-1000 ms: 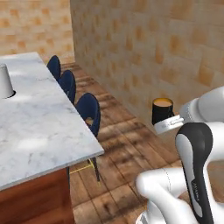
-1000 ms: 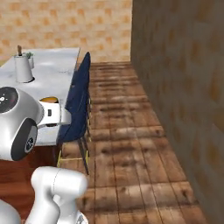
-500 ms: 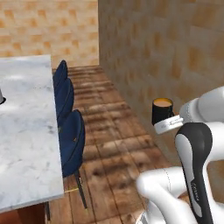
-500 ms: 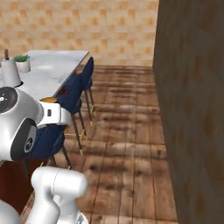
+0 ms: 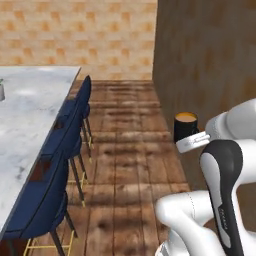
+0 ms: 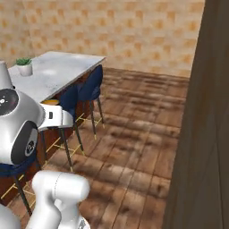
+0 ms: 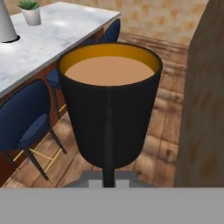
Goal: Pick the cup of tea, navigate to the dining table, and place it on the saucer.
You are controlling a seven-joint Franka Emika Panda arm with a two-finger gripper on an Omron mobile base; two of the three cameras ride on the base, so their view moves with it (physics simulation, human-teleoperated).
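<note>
The cup of tea (image 7: 109, 100), a black mug with tan liquid, stands upright in my gripper (image 5: 189, 142), which is shut on its handle side. The cup of tea (image 5: 185, 125) hangs over the wooden floor, to the right of the stools. An orange sliver of the cup (image 6: 50, 102) shows beside my arm. The dining table (image 5: 30, 107) with its marble top lies off to the left, also seen as the dining table (image 6: 62, 71) and the dining table (image 7: 57, 37). The saucer is out of view.
Navy stools (image 5: 67, 150) line the table's near side. A white plant pot (image 6: 25, 67) and a grey cone-shaped object (image 7: 6, 22) stand on the marble. A dark wooden wall (image 6: 201, 134) rises close on the right. Open wooden floor (image 5: 125, 130) lies ahead.
The whole scene has swung as the base moved: the table slid left and the wooden wall came close on the right. The cup stays held in the same place by the arm.
</note>
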